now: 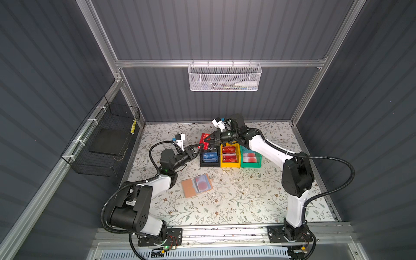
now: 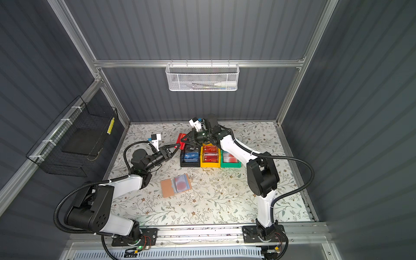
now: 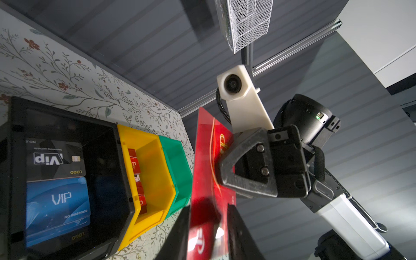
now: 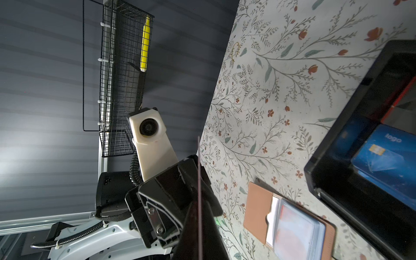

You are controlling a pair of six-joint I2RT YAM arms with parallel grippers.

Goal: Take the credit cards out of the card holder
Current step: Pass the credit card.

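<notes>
The table [image 1: 247, 202] wears a floral sheet. Ribbed grey walls [image 1: 213, 33] on aluminium rails enclose it, with a white mesh basket [image 1: 225, 77] at the back and a black wire basket [image 1: 101, 144] on the left wall. The holder [image 1: 197, 185] lies open on the table in front of the bins, apart from both arms.

The right gripper [image 3: 218, 166] is clamped on a red card [image 3: 204, 168], held on edge beside the black bin [image 1: 209, 165]. The left gripper [image 3: 208, 209] has its fingers [image 3: 238, 234] close on either side of the same card; whether they pinch it cannot be told.

The red card is thin glossy plastic with gold script. The holder is flat and tan, its translucent sleeves showing a red disc. The black bin, yellow bin [image 1: 229, 166] and green bin [image 1: 251, 166] stand touching in a row, with cards [image 3: 58, 202] inside.
</notes>
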